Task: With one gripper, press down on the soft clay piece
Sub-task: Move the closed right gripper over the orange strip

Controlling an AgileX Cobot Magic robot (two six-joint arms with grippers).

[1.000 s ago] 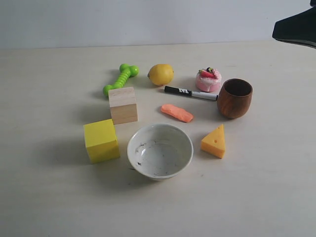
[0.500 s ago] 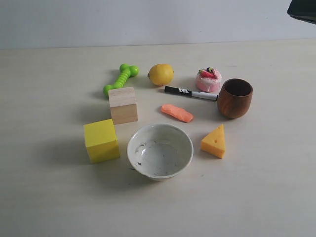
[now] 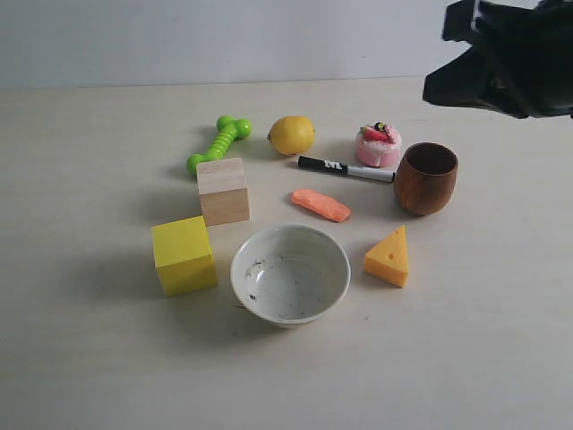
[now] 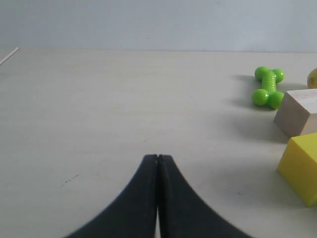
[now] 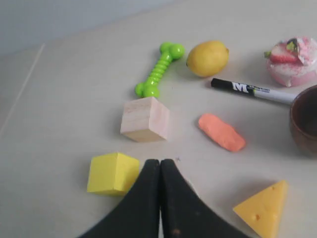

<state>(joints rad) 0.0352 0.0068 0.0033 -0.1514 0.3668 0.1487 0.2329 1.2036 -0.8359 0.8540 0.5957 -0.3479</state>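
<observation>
The soft clay piece (image 3: 320,204), a small salmon-orange lump, lies flat on the table between the black marker (image 3: 346,168) and the white bowl (image 3: 290,272). In the right wrist view the clay (image 5: 221,132) lies beyond my right gripper (image 5: 160,161), which is shut and empty and held well above the table. My right arm (image 3: 510,58) shows as a black mass at the exterior view's top right, above and behind the wooden cup (image 3: 426,178). My left gripper (image 4: 157,156) is shut and empty over bare table, far from the clay.
Round the clay stand a wooden cube (image 3: 223,190), a yellow cube (image 3: 183,254), a cheese wedge (image 3: 389,257), a lemon (image 3: 292,134), a pink cake toy (image 3: 378,145) and a green dumbbell toy (image 3: 218,143).
My right arm, only a sliver at the top right corner before, has swung leftward and down into view. Nothing on the table has moved.
</observation>
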